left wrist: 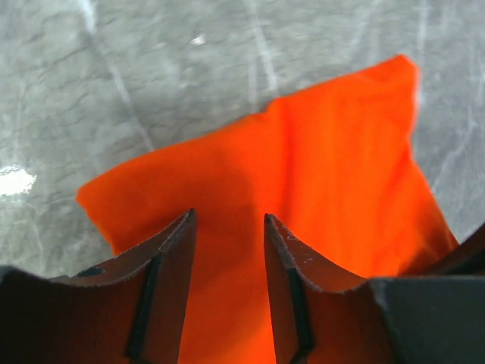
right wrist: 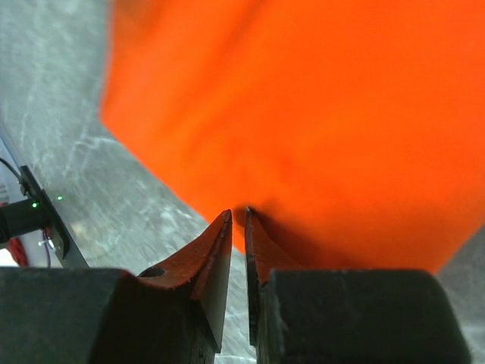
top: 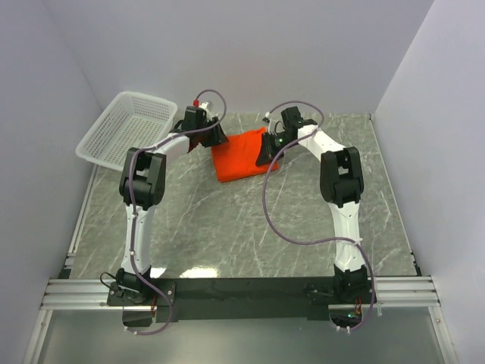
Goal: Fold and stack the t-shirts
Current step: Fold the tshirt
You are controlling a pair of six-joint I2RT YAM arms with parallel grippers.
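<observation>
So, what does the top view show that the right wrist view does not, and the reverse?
Only the top view: the basket, the left claw and most of the folded shirt. Only the right wrist view: the right claw up close, nearly shut, just above the shirt's edge. Both: the orange shirt and the grey table.

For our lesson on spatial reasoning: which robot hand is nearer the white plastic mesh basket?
Left. The left hand is right of the white plastic mesh basket, at the left edge of the orange-red cloth t-shirt; the right hand is farther off, at the shirt's opposite edge.
</observation>
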